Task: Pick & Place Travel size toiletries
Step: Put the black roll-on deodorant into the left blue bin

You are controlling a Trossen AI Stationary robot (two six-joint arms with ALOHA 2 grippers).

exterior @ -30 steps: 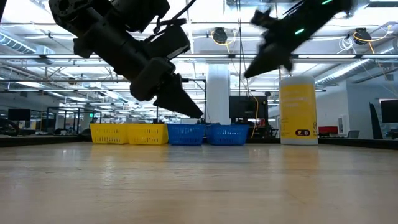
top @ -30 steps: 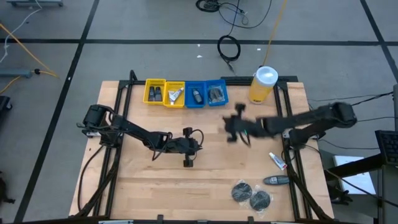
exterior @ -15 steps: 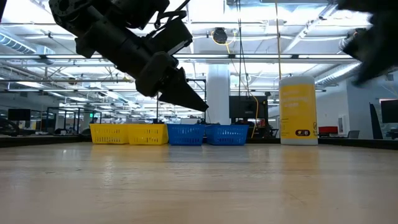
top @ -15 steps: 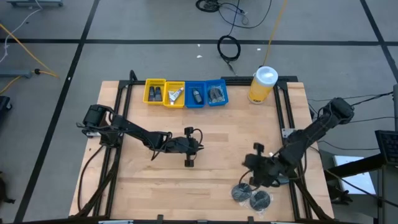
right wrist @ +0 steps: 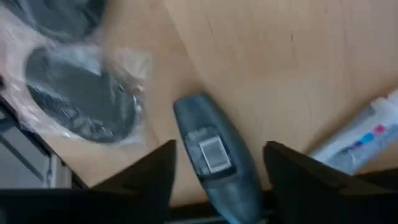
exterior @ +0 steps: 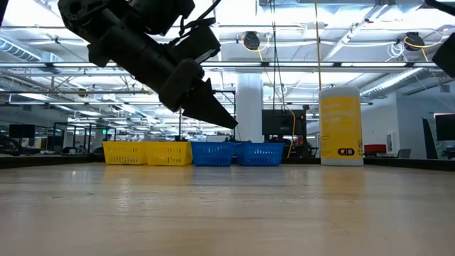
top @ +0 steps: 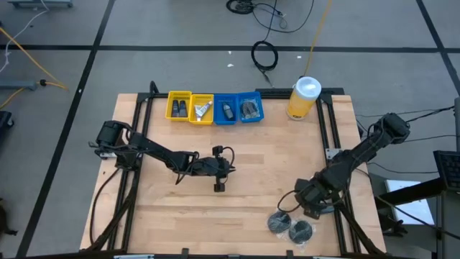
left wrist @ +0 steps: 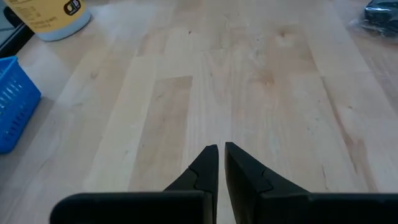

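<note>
Right gripper [top: 310, 201] is seen in the high view low over the table's front right corner, just beside two dark round packets [top: 289, 226] lying close together near the front edge; its jaw state cannot be told from above. Left gripper [top: 218, 177] is held over the middle of the wooden table [top: 244, 155], its fingers pointing toward the right. Along the back edge a row of four small bins is set: two yellow bins [top: 190, 107] and two blue bins [top: 239, 108], each with small items inside, and a yellow canister with white lid [top: 304, 97] stands to their right. In the low view the left arm [exterior: 153, 53] hangs above the table with its fingers drawn to a point, and the yellow bins [exterior: 146, 152], blue bins [exterior: 238, 153] and canister [exterior: 340, 125] are lined up behind it. In the left wrist view the left gripper [left wrist: 220, 154] is shown pressed together with nothing between the fingers, above bare wood; the canister [left wrist: 51, 14] and a blue bin [left wrist: 15, 99] are caught at the edges. In the right wrist view the right gripper's fingers [right wrist: 152, 171] are spread wide on both sides of a dark stick-like piece [right wrist: 214, 155], not touching it; a bagged dark round packet [right wrist: 81, 102] lies just beside it, and a thin white tube [right wrist: 364, 134] is on the other side.
</note>
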